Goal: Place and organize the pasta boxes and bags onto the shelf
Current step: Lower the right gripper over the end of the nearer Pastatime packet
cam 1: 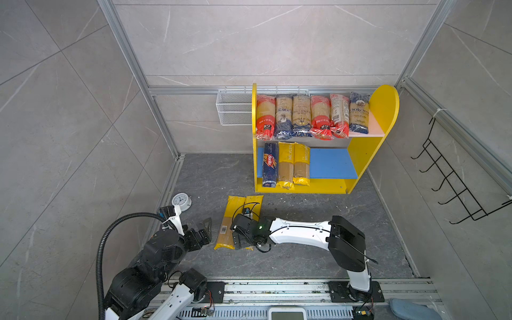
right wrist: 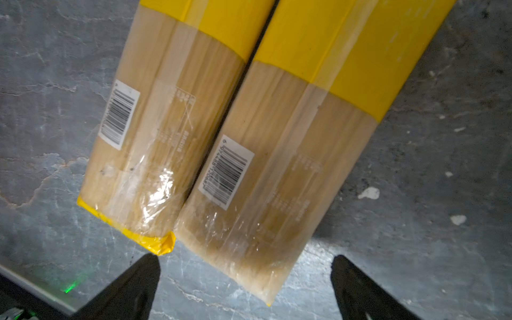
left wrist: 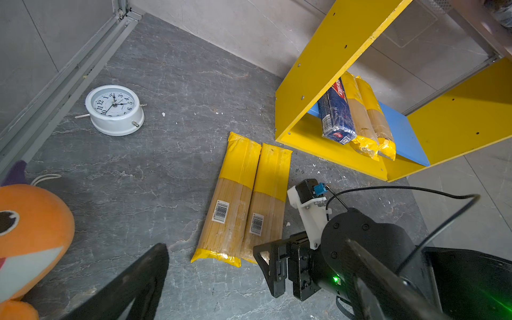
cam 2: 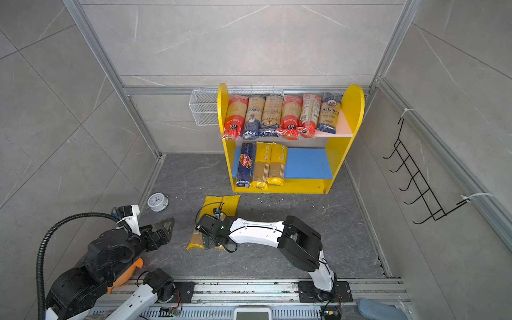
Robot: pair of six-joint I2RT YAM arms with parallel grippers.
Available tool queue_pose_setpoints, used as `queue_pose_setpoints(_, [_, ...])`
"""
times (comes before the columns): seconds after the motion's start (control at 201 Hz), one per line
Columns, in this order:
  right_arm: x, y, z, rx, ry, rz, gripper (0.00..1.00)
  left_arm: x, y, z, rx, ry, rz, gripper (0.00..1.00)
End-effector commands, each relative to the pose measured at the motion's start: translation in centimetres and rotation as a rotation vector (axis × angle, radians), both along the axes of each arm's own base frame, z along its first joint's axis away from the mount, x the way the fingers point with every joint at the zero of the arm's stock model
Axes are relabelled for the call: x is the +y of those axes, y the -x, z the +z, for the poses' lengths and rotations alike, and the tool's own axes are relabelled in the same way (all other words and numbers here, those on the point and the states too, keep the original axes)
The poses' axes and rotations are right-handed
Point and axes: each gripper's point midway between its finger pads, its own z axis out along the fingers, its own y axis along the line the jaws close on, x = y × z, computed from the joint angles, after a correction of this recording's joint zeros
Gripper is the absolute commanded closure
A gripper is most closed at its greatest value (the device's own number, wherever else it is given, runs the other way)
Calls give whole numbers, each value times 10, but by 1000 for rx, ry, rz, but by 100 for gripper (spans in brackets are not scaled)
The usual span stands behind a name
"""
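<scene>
Already most of the stocking looks done. On the small two-tier shelf with yellow side panels point(cam 1: 383, 110), six see-through spaghetti bags with red or dark-blue ends point(cam 1: 302, 116) lie side by side across the pink upper board point(cam 1: 372, 128). The blue lower board point(cam 1: 329, 163) carries a dark-blue Barilla box point(cam 1: 270, 164) with two yellow-ended spaghetti bags point(cam 1: 293, 163) just beside it, all bunched toward the shelf's left side. The rest of that board is bare (room enough, by the look of it, for what remains).

What remains is a pair of yellow-ended see-through spaghetti bags point(left wrist: 235, 199) on the grey floor point(cam 1: 304, 221). They touch along their length just in front of the shelf, with their broad yellow ends pointing toward it.

The right gripper point(right wrist: 245, 259) hangs over the end of the pair farthest from the shelf, jaws spread wide and holding nothing. In the right wrist view the clear end of one bag point(right wrist: 277, 166), the one lying more toward the shelf's right side, sits between the two dark fingers point(right wrist: 133, 285). The yellow corner of its neighbour point(right wrist: 155, 124) lies just beside one finger, and whether either finger touches plastic cannot be told. The left gripper point(cam 1: 205, 231) sits well away from the shelf, jaws likewise wide and empty, apart from both bags.
</scene>
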Motion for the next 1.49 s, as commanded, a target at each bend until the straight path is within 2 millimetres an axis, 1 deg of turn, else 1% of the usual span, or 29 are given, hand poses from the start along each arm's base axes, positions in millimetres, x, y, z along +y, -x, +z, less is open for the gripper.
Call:
queue_pose_setpoints(0.0, [-13, -5, -12, -6, 103, -44, 0, 8, 4, 9, -25, 5, 27, 0])
queue_pose_setpoints(0.114, [-17, -6, -21, 1, 151, -55, 0, 11, 5, 10, -30, -3, 32, 0])
queue_pose_setpoints(0.299, [-13, -3, -34, 29, 160, -54, 0, 13, 7, 11, -36, -5, 33, 0])
queue_pose_setpoints(0.378, [-16, -2, -38, 42, 174, -57, 0, 13, 8, 12, -40, -7, 33, 0])
queue_pose_setpoints(0.463, [-26, -2, -37, 40, 197, -72, 0, 14, 8, 11, -41, -8, 36, 0])
queue_pose_setpoints(0.627, [-59, -4, -31, 32, 217, -114, 0, 13, 7, 11, -46, -9, 32, 0])
queue_pose_setpoints(0.697, [-66, -4, -26, 26, 209, -115, 0, 12, 6, 11, -47, -10, 30, 0])
queue_pose_setpoints(0.782, [-69, -4, -20, 14, 200, -110, 0, 11, 6, 12, -48, -11, 23, 0])
queue_pose_setpoints(0.851, [-66, -5, -15, 6, 175, -102, 0, 10, 5, 13, -49, -10, 22, 0])
queue_pose_setpoints(1.05, [-49, -9, -5, -14, 87, -79, 0, 11, 6, 13, -48, -10, 22, 0])
queue_pose_setpoints(1.195, [-38, -11, -3, -21, 44, -69, 0, 13, 8, 13, -47, -13, 28, 0])
queue_pose_setpoints(1.319, [-33, -11, -9, -15, 33, -70, 0, 12, 6, 13, -46, -13, 27, 0])
queue_pose_setpoints(1.488, [-30, -11, -26, 7, 60, -69, 0, 8, 2, 13, -37, -18, 22, 0])
